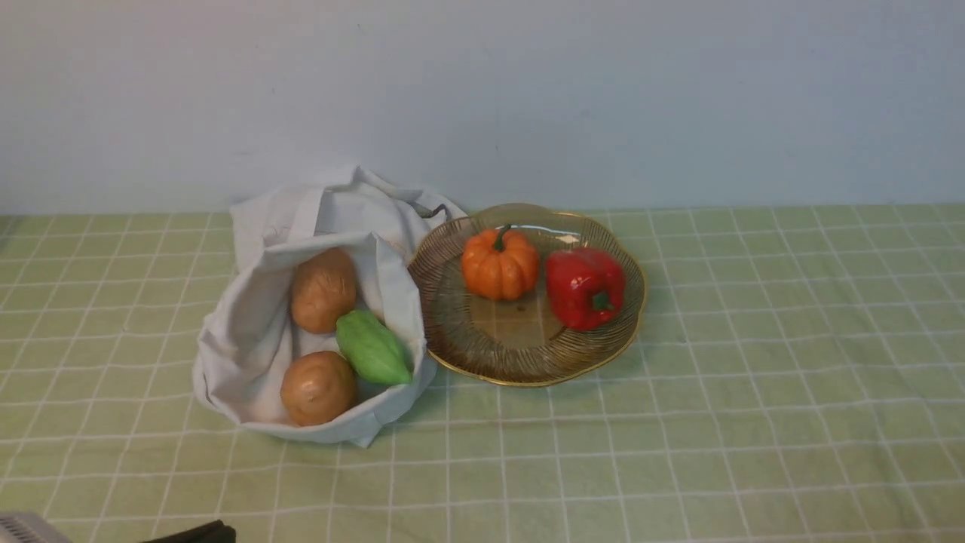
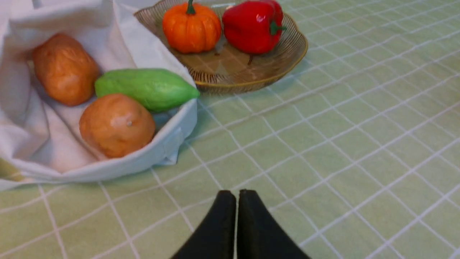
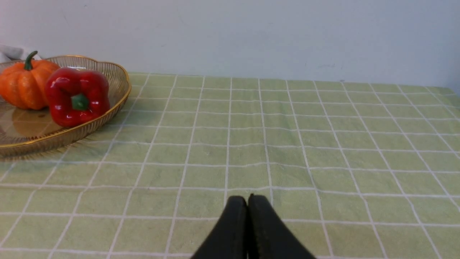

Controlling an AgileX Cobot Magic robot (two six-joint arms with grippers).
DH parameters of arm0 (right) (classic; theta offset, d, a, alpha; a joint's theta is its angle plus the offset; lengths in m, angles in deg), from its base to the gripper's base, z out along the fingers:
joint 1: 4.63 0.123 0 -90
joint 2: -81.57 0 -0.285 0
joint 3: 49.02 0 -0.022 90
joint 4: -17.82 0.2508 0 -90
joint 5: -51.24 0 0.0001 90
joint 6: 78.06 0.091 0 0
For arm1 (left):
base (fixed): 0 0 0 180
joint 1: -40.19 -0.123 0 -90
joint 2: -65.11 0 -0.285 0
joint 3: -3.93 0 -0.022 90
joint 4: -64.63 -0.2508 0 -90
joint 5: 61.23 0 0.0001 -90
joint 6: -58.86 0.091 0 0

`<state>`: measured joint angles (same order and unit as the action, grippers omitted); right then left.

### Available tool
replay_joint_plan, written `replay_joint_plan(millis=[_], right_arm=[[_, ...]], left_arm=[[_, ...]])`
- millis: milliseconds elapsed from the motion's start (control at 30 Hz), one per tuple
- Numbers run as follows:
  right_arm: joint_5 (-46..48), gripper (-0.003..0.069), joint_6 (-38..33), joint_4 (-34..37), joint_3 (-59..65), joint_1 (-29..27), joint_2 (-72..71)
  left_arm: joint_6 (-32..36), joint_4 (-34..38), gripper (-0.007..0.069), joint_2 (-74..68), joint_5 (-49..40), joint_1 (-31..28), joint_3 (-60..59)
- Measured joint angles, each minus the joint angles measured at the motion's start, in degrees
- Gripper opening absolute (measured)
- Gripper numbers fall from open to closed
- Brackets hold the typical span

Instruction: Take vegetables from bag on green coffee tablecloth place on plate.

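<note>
Our left gripper [image 2: 236, 195] and right gripper [image 3: 248, 198] sit closed, empty. We see a red pepper [image 1: 586, 287] beside the pumpkin [image 1: 500, 264].

two potatoes [image 2: 116, 124] and gourd [image 2: 145, 88] in bag [image 2: 36, 144]

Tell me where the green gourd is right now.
In the front view, the green gourd lies inside the white bag on the robot's left, between the far potato and the near potato, by the bag edge nearest the plate.
</note>
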<state>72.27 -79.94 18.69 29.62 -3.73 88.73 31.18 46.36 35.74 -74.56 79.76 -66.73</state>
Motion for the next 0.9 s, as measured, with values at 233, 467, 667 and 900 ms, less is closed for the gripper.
replay_joint_plan(millis=[233,467,667,900], right_arm=[[0.0,-0.0015,0.0,0.0,0.0,0.0,0.0],[0.0,-0.0015,0.0,0.0,0.0,0.0,0.0],[0.0,-0.0015,0.0,0.0,0.0,0.0,0.0],[0.0,-0.0015,0.0,0.0,0.0,0.0,0.0]], left_arm=[[-0.1,0.0,-0.0005,0.2,-0.2,0.0,-0.9],[2.7,5.8,-0.0005,1.0,-0.5,-2.2,-0.9],[18.1,20.9,-0.0005,3.6,-0.9,-13.4,-0.9],[31.7,23.8,-0.0005,13.5,-3.9,-25.5,-1.0]])
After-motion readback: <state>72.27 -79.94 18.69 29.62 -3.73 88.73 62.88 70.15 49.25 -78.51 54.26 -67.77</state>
